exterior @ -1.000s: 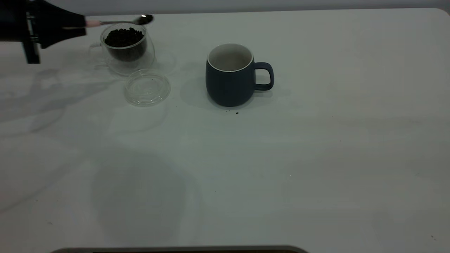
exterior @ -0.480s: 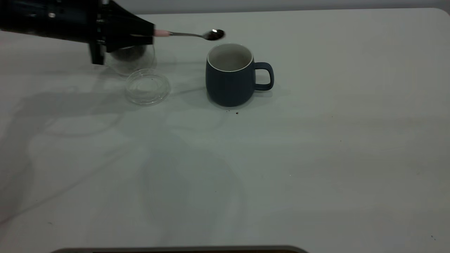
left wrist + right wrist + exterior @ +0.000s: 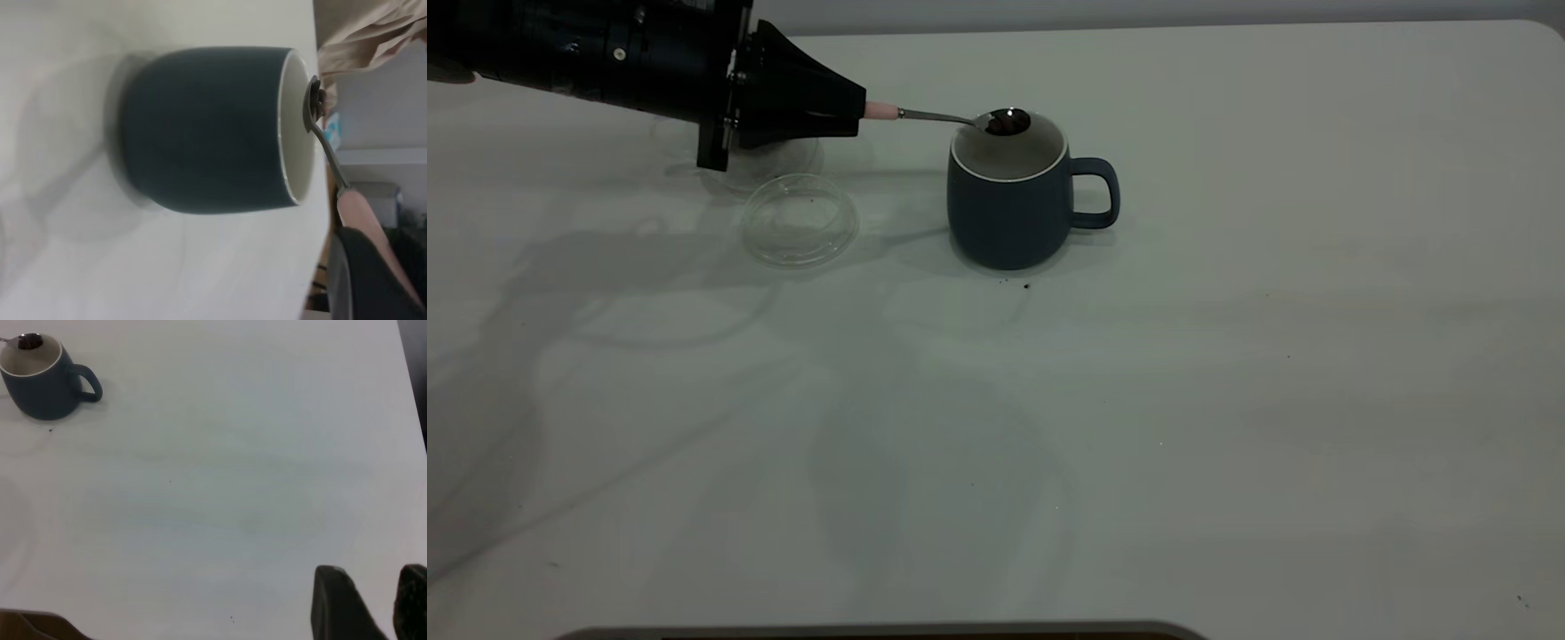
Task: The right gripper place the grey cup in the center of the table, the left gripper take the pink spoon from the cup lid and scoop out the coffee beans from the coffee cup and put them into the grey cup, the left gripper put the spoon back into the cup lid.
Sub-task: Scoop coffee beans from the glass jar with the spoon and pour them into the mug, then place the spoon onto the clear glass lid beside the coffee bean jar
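Observation:
The grey cup (image 3: 1009, 218) stands upright near the middle of the table (image 3: 1227, 373), handle to the right; it also shows in the left wrist view (image 3: 200, 127) and the right wrist view (image 3: 37, 390). My left gripper (image 3: 859, 111) is shut on the pink spoon's handle (image 3: 882, 111). The spoon's metal bowl holds a few coffee beans (image 3: 1007, 123) over the cup's far rim. The spoon (image 3: 320, 127) sits at the cup's mouth in the left wrist view. The coffee cup (image 3: 774, 164) is mostly hidden behind the left gripper. The cup lid (image 3: 800, 220) lies empty in front of it. My right gripper (image 3: 385, 603) is open, off to the right.
A few dark crumbs (image 3: 1025, 286) lie on the table just in front of the grey cup. The table's far edge runs close behind both cups. A dark edge shows at the bottom of the exterior view.
My left gripper has carried the spoon with beans rightward from above the coffee cup and lowered it to the grey cup's mouth. The grey cup and lid have not moved.

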